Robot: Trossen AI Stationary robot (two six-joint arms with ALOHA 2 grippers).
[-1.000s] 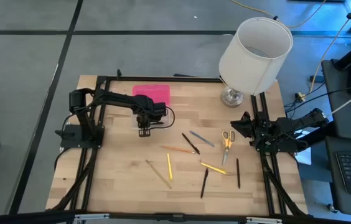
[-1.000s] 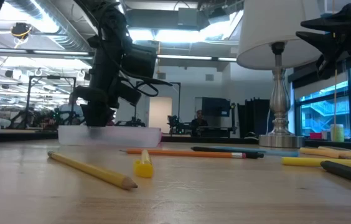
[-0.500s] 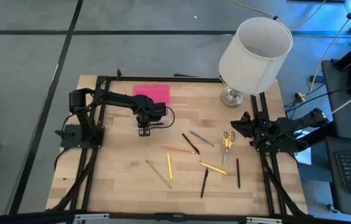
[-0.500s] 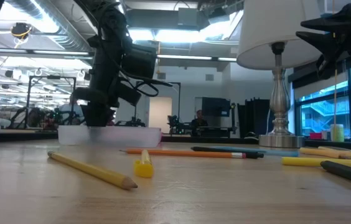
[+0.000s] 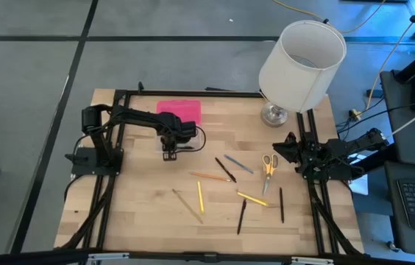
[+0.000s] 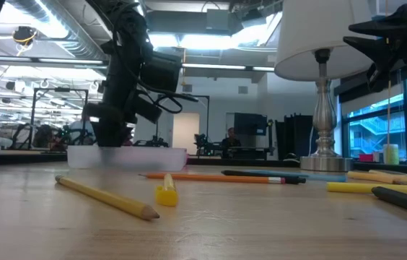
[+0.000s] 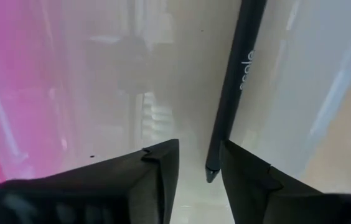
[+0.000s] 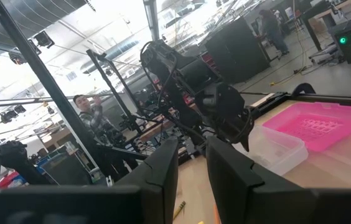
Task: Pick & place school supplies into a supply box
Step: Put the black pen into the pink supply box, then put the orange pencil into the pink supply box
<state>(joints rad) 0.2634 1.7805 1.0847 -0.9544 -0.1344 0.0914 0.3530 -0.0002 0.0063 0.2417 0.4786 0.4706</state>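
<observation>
The supply box has a pink lid lying open at the far side, and its clear base rests on the table. My left gripper hangs over the base, fingers pointing down and open. A dark pen lies in the base, its end between my fingertips. Scissors, pencils and pens lie scattered mid-table. My right gripper waits at the table's right edge, slightly open and empty. My left gripper stands with its fingers on either side of the dark pen's end, coming from above. The gap is wider than the pen. The pen lies in the box base close to one finger; whether it touches that finger I cannot tell.
A big white lamp stands on a metal foot at the far right corner. An orange pencil, a black pen and a yellow marker lie between the arms. A person stands beyond the table.
</observation>
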